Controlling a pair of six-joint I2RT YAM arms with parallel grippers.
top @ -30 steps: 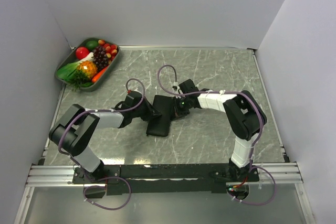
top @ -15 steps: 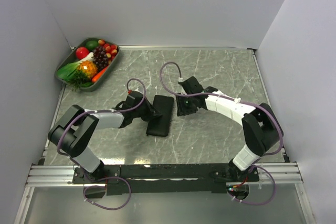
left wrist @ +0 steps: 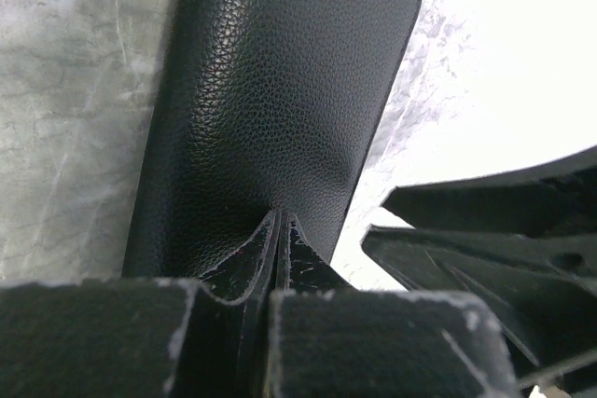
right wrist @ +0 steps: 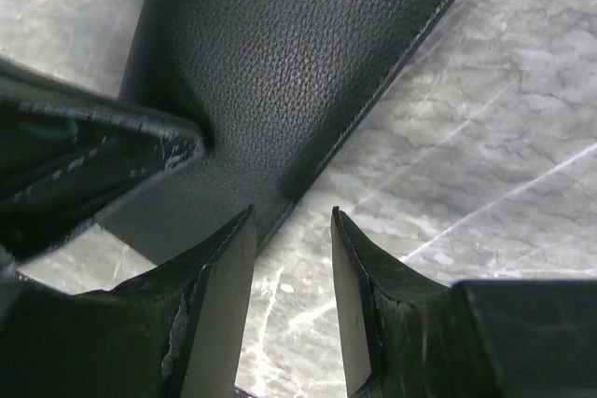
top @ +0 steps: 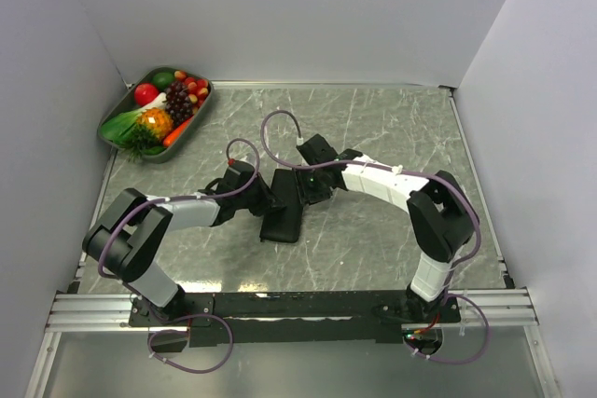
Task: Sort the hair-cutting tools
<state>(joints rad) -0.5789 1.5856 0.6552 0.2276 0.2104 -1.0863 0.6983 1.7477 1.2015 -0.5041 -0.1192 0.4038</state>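
A black leather-grain pouch (top: 283, 219) lies flat on the marble table between the two arms. My left gripper (top: 270, 200) is shut on top of the pouch, near its middle; in the left wrist view its closed fingertips press on the pouch's top. My right gripper (top: 304, 190) is open at the pouch's far right edge; in the right wrist view its fingertips (right wrist: 291, 226) straddle the pouch's edge (right wrist: 298, 53) just above the table and hold nothing. No scissors or comb bars show in any view.
A grey tray (top: 199, 111) of toy fruit and vegetables stands at the far left corner. White walls close in the table on three sides. The left gripper's finger (right wrist: 93, 170) shows beside my right fingers.
The right gripper pulled back to the right of the pouch, then moved left onto its far right edge. The left gripper and pouch have stayed put.
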